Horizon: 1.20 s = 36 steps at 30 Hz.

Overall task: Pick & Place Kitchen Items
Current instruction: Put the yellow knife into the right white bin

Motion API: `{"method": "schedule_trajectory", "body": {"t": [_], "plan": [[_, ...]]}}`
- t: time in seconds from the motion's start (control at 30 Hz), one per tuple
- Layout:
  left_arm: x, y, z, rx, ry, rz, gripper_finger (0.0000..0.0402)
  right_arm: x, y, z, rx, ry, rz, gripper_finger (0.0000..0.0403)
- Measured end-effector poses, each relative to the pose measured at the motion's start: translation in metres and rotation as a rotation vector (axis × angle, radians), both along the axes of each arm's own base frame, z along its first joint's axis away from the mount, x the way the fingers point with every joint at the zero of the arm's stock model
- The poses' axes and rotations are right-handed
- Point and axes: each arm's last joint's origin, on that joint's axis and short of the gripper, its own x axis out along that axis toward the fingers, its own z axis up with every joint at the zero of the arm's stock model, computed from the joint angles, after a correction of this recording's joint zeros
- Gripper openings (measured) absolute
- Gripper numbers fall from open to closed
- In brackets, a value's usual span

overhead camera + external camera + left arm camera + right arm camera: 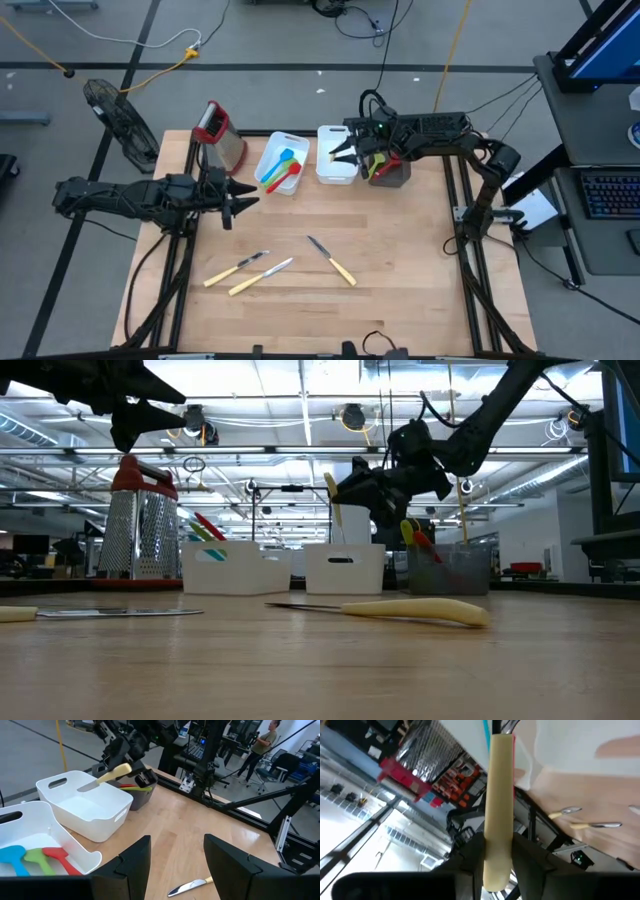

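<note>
The right gripper (338, 152) hangs above the middle white bin (337, 170), fingers clenched on a yellow-handled knife (106, 776). Let go off-centre, it may catch the rim and tumble onto the bench (400, 280). The left gripper (240, 207) waits, fingers apart.

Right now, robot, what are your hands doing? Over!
Right gripper holds a yellow-handled knife over the middle white bin. Left gripper open, empty, hovering. Three knives on table. Nothing blocking.
</note>
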Motion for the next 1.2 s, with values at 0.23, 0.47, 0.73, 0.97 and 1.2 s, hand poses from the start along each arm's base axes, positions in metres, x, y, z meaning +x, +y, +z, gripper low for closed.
{"method": "schedule_trajectory", "body": {"t": [0.23,0.47,0.73,0.97,1.2], "plan": [[0.000,0.000,0.000,0.002,0.001,-0.002,0.0187,-0.005,-0.009,-0.002,-0.010,0.023,-0.103,0.0078],[0.000,0.000,0.000,0.015,0.003,-0.004,0.0187,-0.008,-0.013,-0.001,-0.017,0.019,-0.116,0.0096],[0.000,0.000,0.000,0.015,0.003,-0.003,0.0187,-0.008,-0.014,-0.001,-0.017,0.023,-0.143,0.0103],[0.000,0.000,0.000,0.015,0.003,-0.003,0.0187,-0.008,-0.013,-0.004,0.002,0.053,-0.139,0.0104],[0.000,0.000,0.000,0.015,0.003,-0.003,0.0186,-0.007,-0.010,-0.006,0.005,0.068,-0.125,0.0098]]}}
